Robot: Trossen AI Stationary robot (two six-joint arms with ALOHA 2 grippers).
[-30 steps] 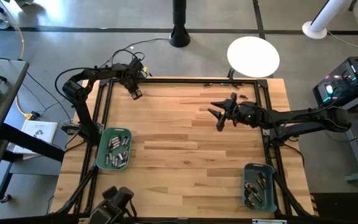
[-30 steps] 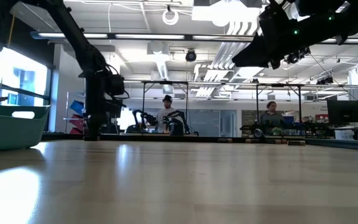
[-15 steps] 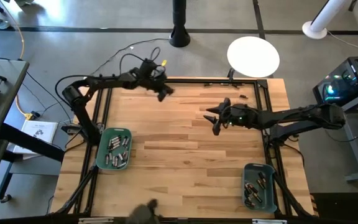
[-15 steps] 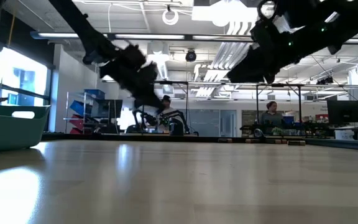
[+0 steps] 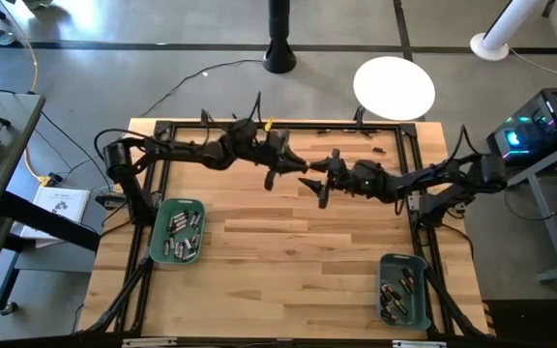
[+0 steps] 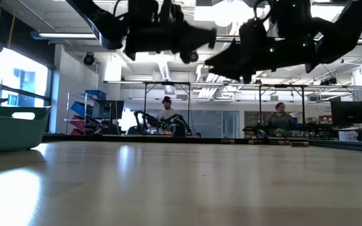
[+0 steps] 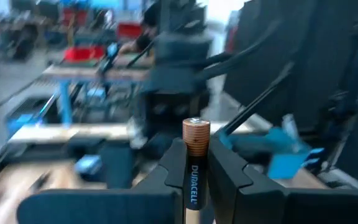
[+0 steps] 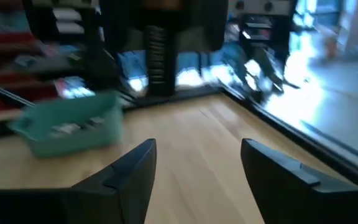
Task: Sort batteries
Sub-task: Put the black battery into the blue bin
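Handover step: left pincer (image 7: 196,171) clamps battery (image 7: 196,138); right pincer (image 8: 197,163) wide, empty, just opposite; next: right closes on battery, left lets go

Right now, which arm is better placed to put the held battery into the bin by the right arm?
Right: its open end effector faces the left end effector, which grips the Duracell battery, and that bin sits on its side.
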